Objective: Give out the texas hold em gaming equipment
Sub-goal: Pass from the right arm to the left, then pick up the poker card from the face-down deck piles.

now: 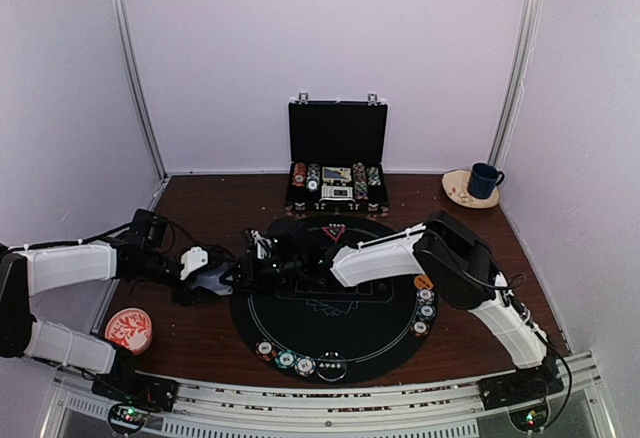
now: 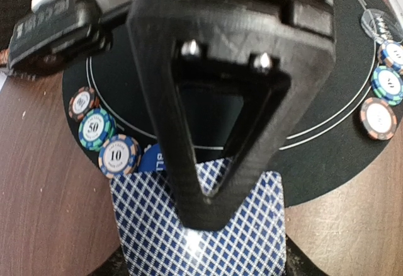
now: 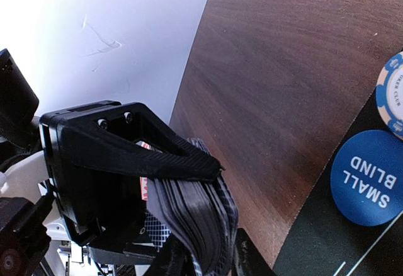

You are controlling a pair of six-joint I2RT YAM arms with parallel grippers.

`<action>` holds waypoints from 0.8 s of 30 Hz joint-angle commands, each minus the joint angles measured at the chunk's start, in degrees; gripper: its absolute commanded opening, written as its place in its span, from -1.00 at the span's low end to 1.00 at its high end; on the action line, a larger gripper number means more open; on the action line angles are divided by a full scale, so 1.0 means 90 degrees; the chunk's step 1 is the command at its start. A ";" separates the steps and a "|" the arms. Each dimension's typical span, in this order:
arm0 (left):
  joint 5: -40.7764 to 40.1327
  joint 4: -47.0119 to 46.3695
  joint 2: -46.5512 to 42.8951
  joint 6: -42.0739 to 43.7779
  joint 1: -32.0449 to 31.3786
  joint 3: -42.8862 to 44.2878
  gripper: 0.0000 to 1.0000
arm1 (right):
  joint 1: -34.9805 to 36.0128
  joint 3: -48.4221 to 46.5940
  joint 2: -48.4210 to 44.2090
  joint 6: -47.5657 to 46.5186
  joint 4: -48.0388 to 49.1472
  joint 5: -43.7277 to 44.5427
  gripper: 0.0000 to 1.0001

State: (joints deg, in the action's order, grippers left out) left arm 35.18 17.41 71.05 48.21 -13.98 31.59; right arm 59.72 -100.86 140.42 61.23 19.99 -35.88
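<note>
A deck of blue-backed playing cards is held between both grippers at the left edge of the round black mat. My left gripper is shut on the deck. My right gripper reaches across the mat and its fingertips are closed on the cards. Striped-edge chips lie at the mat's front edge, and more chips lie at its right edge. In the left wrist view, the 50 chip and the 10 chip lie beside the blue small-blind disc. An orange disc and a red triangle marker lie on the mat.
An open black briefcase with rows of chips stands behind the mat. A red-and-white patterned dish lies at the front left. A blue mug on a plate stands at the back right. White walls enclose the table.
</note>
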 commanded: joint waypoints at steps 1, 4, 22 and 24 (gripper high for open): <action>-0.0198 0.0191 -0.0033 -0.0122 0.0039 -0.0080 -0.32 | -0.0142 0.0114 -0.0507 -0.0198 0.0201 0.0132 -0.49; -0.0214 0.0183 -0.0046 -0.0135 0.0047 -0.0091 -0.32 | -0.0136 0.0166 -0.0550 -0.0187 0.0231 0.0119 -0.42; -0.0201 0.0170 -0.0045 -0.0148 0.0042 -0.0084 -0.34 | -0.0100 -0.0239 -0.0170 -0.0285 0.0016 0.0103 -0.38; -0.0198 0.0175 -0.0050 -0.0142 0.0044 -0.0091 -0.34 | -0.0093 -0.0266 -0.0137 -0.0299 0.0029 0.0074 -0.41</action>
State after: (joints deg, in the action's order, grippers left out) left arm 33.15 19.55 71.05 47.40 -13.87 31.18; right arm 58.63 -100.95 138.67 59.68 20.18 -35.53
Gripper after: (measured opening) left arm 0.592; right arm 0.307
